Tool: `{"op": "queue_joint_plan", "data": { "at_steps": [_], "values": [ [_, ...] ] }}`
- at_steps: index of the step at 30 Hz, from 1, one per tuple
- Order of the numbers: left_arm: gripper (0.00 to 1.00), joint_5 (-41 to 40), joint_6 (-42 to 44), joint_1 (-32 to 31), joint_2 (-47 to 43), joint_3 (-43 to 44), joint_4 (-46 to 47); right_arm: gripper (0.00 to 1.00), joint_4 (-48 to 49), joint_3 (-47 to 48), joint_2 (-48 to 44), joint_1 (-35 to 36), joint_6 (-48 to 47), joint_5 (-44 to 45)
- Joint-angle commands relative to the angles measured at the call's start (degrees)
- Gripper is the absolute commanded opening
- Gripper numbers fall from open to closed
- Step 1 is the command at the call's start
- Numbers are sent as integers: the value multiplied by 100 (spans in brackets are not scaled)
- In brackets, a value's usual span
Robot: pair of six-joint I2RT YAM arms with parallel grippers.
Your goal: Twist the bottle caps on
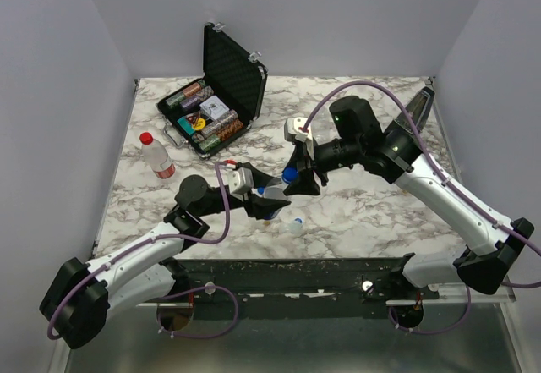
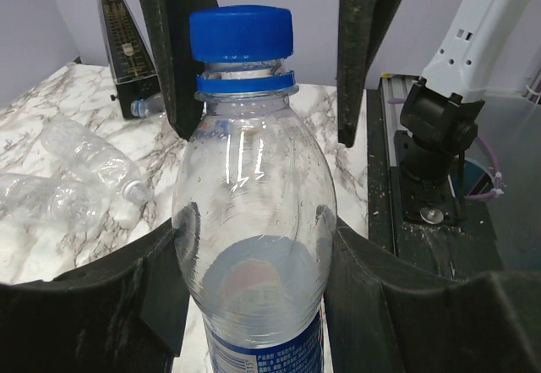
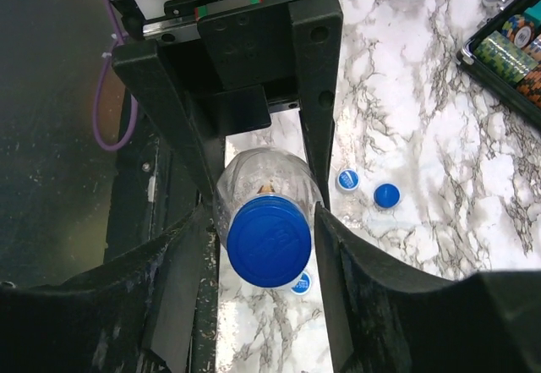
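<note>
At the left side of the table [image 1: 380, 212], a red-labelled bottle [image 1: 157, 156] is standing upright with its red cap already on, so that one is looking finished. Nearer the middle, the left claw [image 1: 264, 204] is pinching the blue-labelled bottle [image 2: 254, 187] by its belly, pressing in on both sides and holding it steady. A blue cap [image 2: 242, 33] is sitting on its neck. A strip of thread is showing between the cap and the collar ring, so it is probably needing more turns. The right claw [image 3: 264, 221] is hanging around that cap with its fingers spread, a gap showing on one side, gripping nothing. Just beside the bottle, toward the near edge, three loose caps [image 3: 386, 194] are lying on the table. More capping is likely waiting, though I cannot tell which bottles are lacking caps.
</note>
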Motion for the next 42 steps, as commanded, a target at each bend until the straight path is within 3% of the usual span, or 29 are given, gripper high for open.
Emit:
{"op": "queue_joint_plan", "data": {
  "at_steps": [1, 6, 16, 19, 25, 30, 42],
  "values": [
    [0, -290, 150, -11, 49, 258, 177, 63, -195, 98, -26, 58, 92, 79],
    [0, -369, 150, -11, 67, 293, 97, 70, -134, 151, -140, 58, 241, 316],
    [0, -729, 194, -3, 58, 328, -149, 92, 437, 326, -571, 58, 1261, 1704],
    [0, -843, 194, -3, 58, 328, -193, 95, 516, 344, -606, 58, 1507, 1950],
    [0, -1020, 229, -11, 49, 345, -307, 95, 202, 633, -414, 58, 2192, 2934],
    [0, -1169, 264, -11, 67, 363, -421, 91, -353, 1117, -36, 119, 2816, 3181],
    [0, -1283, 335, -11, 84, 425, -606, 77, -599, 1390, 360, 409, 3072, 3076]
  ]
}}
